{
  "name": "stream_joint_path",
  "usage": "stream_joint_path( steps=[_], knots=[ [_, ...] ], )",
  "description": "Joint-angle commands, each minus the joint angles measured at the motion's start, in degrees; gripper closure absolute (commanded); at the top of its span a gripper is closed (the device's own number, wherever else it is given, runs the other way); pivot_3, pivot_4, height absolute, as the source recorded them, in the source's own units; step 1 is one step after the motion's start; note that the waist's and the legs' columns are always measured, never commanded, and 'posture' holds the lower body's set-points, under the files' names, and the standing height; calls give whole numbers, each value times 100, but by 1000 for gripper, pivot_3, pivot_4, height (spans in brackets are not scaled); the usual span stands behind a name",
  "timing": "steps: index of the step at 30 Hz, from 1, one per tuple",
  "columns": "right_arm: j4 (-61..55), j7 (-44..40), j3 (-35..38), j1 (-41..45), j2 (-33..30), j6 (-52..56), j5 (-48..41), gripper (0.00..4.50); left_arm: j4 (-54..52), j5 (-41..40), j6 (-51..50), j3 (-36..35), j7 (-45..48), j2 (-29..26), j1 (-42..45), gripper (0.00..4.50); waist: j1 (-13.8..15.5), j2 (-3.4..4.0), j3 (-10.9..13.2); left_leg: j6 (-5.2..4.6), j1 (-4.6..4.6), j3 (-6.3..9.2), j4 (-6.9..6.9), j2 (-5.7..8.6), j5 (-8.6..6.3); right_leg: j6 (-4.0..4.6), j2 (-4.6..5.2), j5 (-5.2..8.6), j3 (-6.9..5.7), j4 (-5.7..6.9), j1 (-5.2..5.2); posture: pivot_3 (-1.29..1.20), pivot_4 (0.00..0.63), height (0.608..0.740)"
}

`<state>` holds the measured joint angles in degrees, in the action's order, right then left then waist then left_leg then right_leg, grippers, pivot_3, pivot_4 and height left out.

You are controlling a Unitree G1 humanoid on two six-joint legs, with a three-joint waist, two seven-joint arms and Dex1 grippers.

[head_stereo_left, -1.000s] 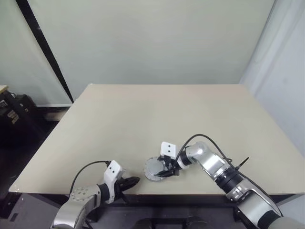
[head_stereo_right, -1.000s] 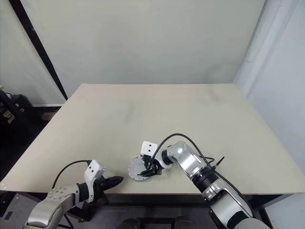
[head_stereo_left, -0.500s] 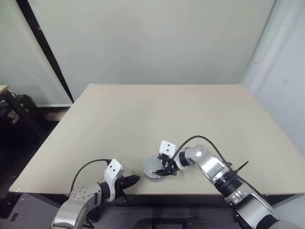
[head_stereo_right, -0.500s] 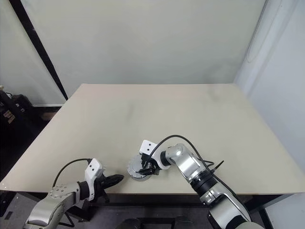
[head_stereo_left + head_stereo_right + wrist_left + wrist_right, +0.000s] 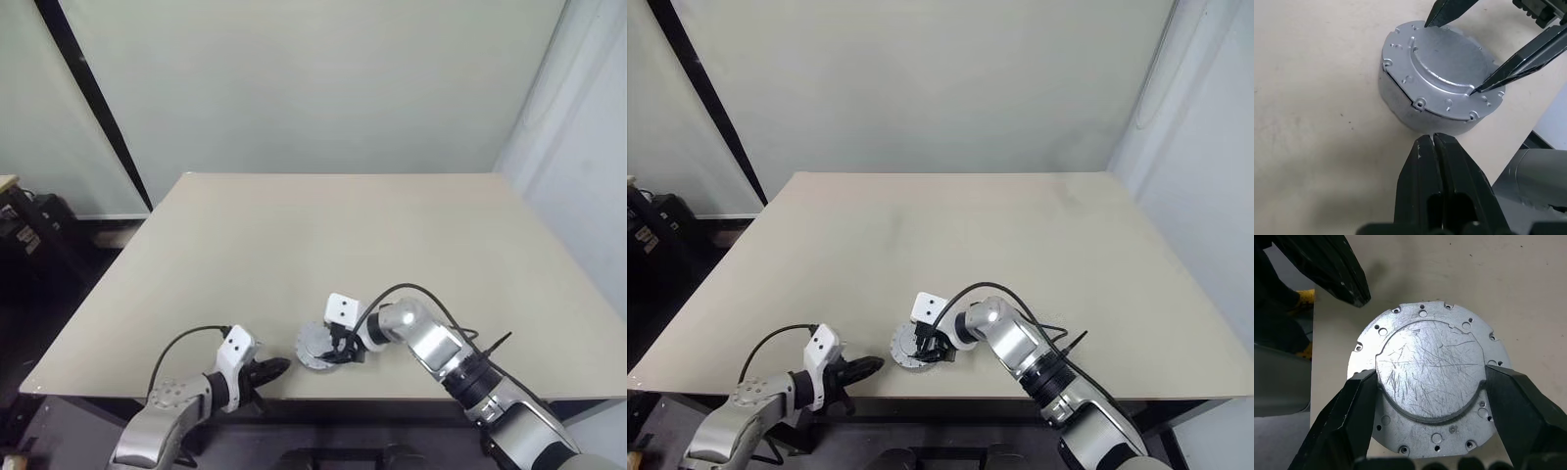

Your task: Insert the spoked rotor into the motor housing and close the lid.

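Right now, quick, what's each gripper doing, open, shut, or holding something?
Left gripper: shut, empty, just beside the motor housing.
Right gripper: fingers spread across the raised centre of the lid, touching its two sides.

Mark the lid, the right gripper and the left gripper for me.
lid (image 5: pixel 1431 377): right wrist view, scratched raised centre.
right gripper (image 5: pixel 1430 384): right wrist view, midway between fingertips flanking that raised centre.
left gripper (image 5: pixel 1434 142): left wrist view, tips of shut fingers.
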<state>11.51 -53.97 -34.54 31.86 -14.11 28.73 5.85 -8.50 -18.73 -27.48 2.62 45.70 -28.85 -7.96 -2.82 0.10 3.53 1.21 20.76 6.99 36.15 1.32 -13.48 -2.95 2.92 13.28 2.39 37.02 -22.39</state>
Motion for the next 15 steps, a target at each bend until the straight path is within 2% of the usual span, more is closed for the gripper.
stream_joint_path(
  steps=[1, 15],
  knots=[
    [-101, -38, -78, 33, -110, 60, 138, 1309, -1, 45, 151, 42, -61, 64, 177, 4500, 0, 0, 0, 0, 0, 0, 0, 0, 0, 0, 0, 0, 0, 0, 1, 0, 0, 740],
    [-123, -11, -110, 43, -66, 244, 189, 1309, 641, 432, 465, 458, -348, 549, 755, 4500, 63, 12, -9, -1, 0, 5, 23, 13, 1, -1, 6, 0, 1, -1, 15, 0, 0, 740]
  ],
)
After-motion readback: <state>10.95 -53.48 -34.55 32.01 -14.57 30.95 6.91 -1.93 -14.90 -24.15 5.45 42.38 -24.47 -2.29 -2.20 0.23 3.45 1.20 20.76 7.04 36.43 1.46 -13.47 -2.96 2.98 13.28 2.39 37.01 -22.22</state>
